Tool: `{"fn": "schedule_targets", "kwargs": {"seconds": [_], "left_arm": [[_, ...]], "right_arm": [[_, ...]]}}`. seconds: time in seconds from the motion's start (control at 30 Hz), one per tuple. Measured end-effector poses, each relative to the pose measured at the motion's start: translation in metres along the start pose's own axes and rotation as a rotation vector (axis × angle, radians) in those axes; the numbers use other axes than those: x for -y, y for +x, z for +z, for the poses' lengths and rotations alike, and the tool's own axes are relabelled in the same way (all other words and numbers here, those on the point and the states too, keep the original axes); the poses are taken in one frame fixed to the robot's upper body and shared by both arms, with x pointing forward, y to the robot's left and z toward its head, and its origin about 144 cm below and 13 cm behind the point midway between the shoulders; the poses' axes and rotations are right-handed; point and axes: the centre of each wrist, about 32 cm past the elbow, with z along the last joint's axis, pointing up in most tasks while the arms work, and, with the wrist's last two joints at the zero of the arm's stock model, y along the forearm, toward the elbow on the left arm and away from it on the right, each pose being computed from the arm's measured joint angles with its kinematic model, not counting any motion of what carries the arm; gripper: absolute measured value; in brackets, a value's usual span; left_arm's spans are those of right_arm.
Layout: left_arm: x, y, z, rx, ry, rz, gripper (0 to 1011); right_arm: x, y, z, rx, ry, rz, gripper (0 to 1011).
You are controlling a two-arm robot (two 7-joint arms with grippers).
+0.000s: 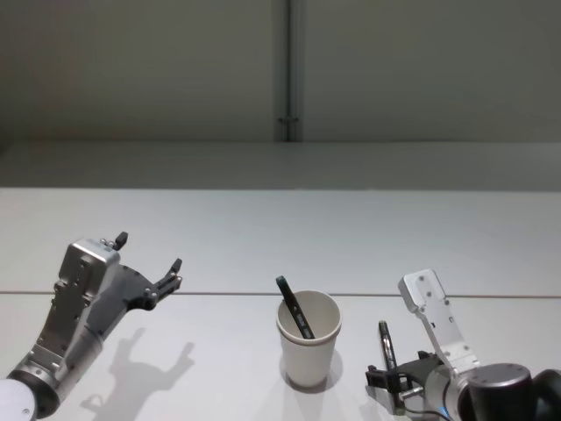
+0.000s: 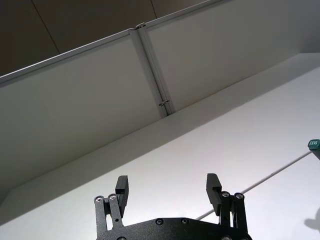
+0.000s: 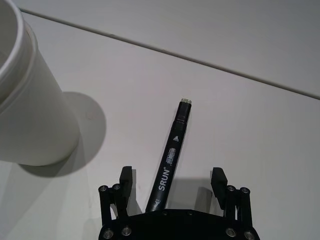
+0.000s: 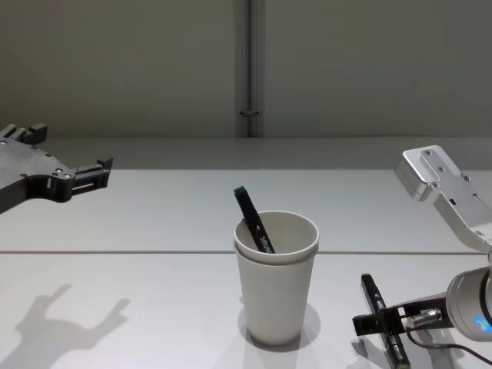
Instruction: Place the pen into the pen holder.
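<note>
The right gripper (image 3: 172, 181) is low over the white surface (image 3: 260, 130), its jaws spread wide on either side of a black marker pen (image 3: 170, 162) that lies flat between them. Neither jaw touches the pen; there is a clear gap on each side. The pen's barrel, printed with "SRUN", runs straight out from between the jaws, with its pale tip pointing away from the gripper.

The likely trouble is the closing: the pen sits a little nearer one jaw, so that jaw may nudge it first and roll or skew it, giving a crooked hold. The pen holder (image 4: 275, 277), an off-white paper cup with a doubled rim, stands just beside the jaws, so a careless lift could knock it over.

A second pen (image 4: 253, 220), dark with a green end, already leans inside the pen holder, poking above the rim. It takes up room and could block the new pen going in.

The left gripper (image 1: 151, 263) is raised well away on the far side of the cup, jaws wide apart, holding nothing.
</note>
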Motion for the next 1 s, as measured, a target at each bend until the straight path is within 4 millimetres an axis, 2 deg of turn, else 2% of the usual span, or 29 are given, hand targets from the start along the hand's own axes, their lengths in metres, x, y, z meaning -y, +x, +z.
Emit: {"fn": "schedule_targets", "kwargs": {"seconds": [1.0], "left_arm": [[0.0, 0.0, 0.0, 0.0, 0.0, 0.0, 1001]], "right_arm": [[-0.008, -0.0046, -0.0002, 0.016, -0.02, -0.002, 1001]]}}
